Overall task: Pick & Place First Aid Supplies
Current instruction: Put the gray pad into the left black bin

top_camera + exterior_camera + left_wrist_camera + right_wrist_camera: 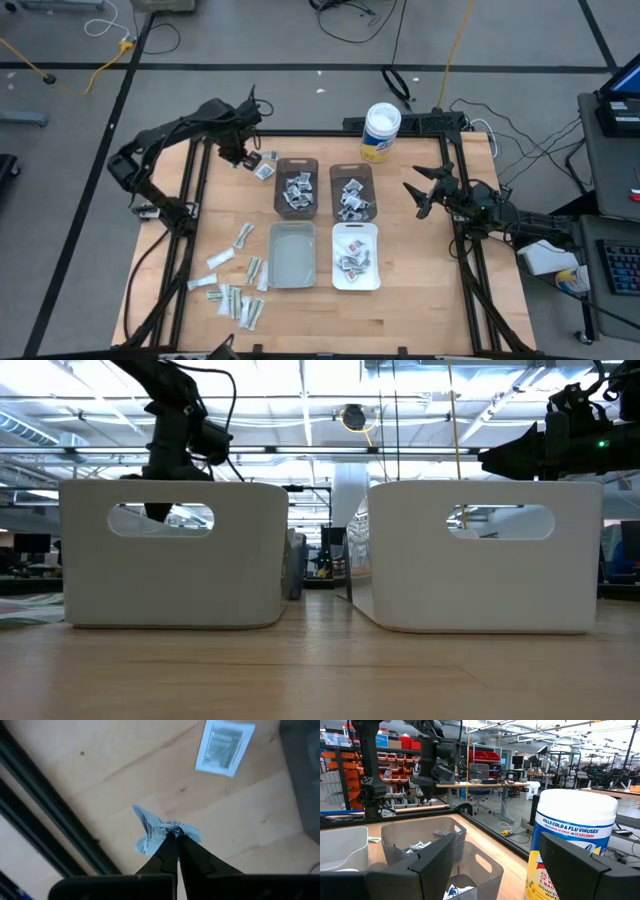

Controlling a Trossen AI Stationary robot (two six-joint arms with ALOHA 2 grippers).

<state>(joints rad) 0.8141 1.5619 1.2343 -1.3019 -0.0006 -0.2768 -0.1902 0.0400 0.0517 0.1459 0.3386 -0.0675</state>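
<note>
left gripper [176, 836] is pinched tight on a crumpled packet [150, 832], up over the table's far-left part, just left of the far-left bin [296, 186]. right gripper [424, 192] hangs wide open and empty, right of the bins, near the tub [380, 132].

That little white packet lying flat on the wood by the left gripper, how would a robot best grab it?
From straight above, pinching across one free edge. The flat packet lies label-up on the bare table, nothing touching it, so every edge is reachable. The left gripper is already shut on a crumpled packet, so likely after dropping that.
</note>
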